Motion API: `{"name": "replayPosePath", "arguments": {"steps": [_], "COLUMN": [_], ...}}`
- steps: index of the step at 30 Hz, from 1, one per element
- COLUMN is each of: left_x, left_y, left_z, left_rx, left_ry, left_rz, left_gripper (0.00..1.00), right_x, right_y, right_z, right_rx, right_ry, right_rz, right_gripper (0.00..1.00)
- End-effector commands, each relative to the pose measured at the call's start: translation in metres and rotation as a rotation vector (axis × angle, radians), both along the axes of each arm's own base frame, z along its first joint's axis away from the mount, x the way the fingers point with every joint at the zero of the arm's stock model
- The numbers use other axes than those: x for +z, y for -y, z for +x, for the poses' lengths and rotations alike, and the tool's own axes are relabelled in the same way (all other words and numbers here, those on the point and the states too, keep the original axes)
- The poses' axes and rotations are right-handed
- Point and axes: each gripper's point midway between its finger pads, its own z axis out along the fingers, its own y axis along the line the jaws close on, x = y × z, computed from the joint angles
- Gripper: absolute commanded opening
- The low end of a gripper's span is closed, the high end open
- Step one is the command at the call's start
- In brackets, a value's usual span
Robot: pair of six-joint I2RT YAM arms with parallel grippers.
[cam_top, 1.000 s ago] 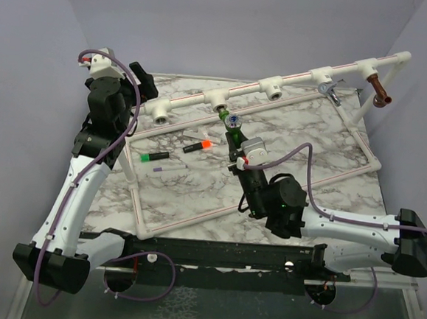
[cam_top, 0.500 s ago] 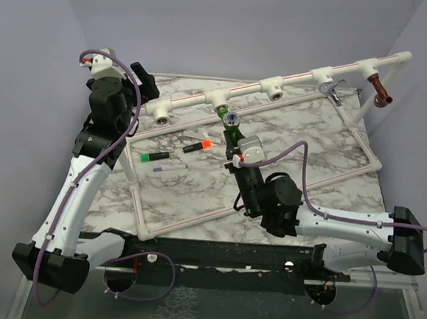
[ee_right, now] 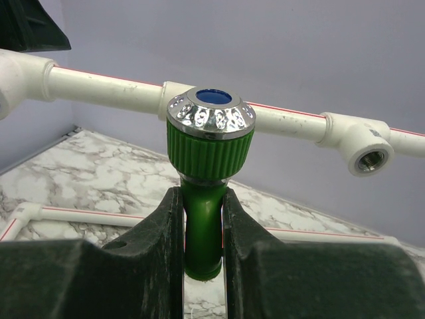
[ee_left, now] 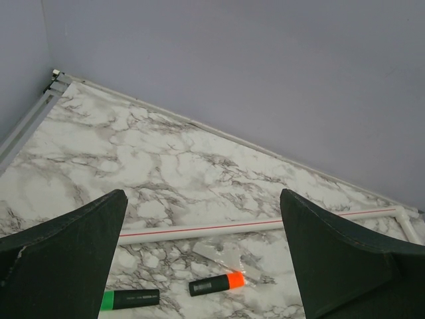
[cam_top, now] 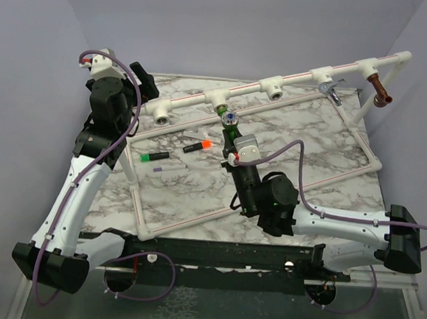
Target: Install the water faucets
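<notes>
Between the clamped jaws of the right gripper [ee_right: 202, 206]: 1 green faucet [ee_right: 211, 151], ribbed knob chrome-rimmed, blue-centred. Far beyond them: 1 chrome faucet [cam_top: 330, 89], 1 copper faucet [cam_top: 380, 91]. The left gripper [ee_left: 202, 199] gapes wide, empty.

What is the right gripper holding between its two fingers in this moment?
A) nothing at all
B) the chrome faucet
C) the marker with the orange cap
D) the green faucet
D: in the right wrist view the right gripper is shut on the stem of the green faucet.
</notes>
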Motion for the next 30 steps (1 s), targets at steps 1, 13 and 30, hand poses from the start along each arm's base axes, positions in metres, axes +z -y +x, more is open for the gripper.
{"name": "replayPosePath", "arguments": {"steps": [1, 13, 30], "left_x": [-0.14, -0.139, -0.135], "left_y": [0.023, 0.026, 0.036], "left_z": [-0.047, -0.05, -0.053], "left_rx": [-0.172, -0.188, -0.205], "left_ry": [-0.51, -0.51, -0.498], "left_rz": [0.162, 0.16, 0.177], "left_gripper": [0.99, 0.99, 0.99], "right_x": [0.006, -0.006, -0.013], "right_y": [-0.007, -0.015, -0.017], "right_z": [0.0, 0.002, 0.002], "right_rx": [0.001, 0.025, 0.034], "right_ry": [-0.004, -0.156, -0.317], "right_rz": [0.018, 0.283, 0.679], "right_gripper": [0.0, 0.01, 0.01]}}
